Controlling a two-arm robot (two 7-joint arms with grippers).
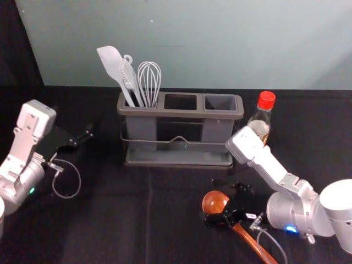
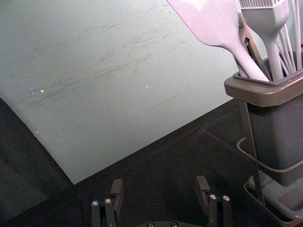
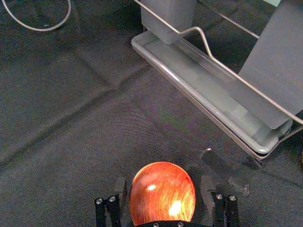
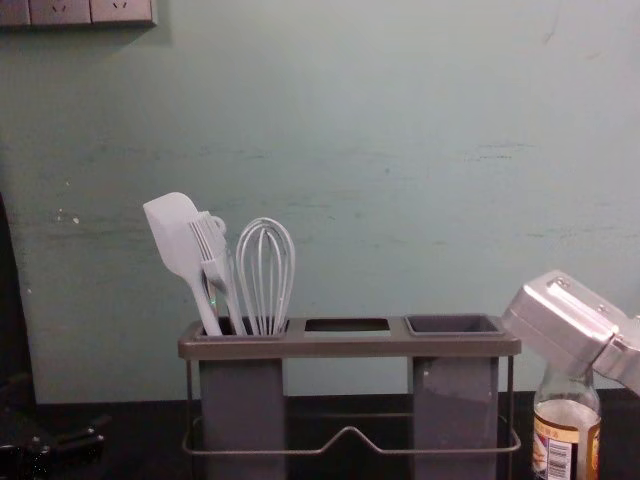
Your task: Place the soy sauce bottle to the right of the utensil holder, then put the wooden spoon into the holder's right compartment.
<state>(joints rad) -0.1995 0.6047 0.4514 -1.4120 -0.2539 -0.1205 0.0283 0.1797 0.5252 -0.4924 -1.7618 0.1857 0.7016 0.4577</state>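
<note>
Seemingly empty, jaws gape: right gripper (image 1: 213,201) around one spoon (image 3: 162,194), left gripper (image 1: 82,137) near holder (image 1: 181,113).

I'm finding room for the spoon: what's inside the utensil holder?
The left compartment holds at least a spatula, a brush and a whisk, their lower ends hidden by its walls. Nothing sticks up from the middle opening or right compartment, whose bottom its walls hide.
</note>
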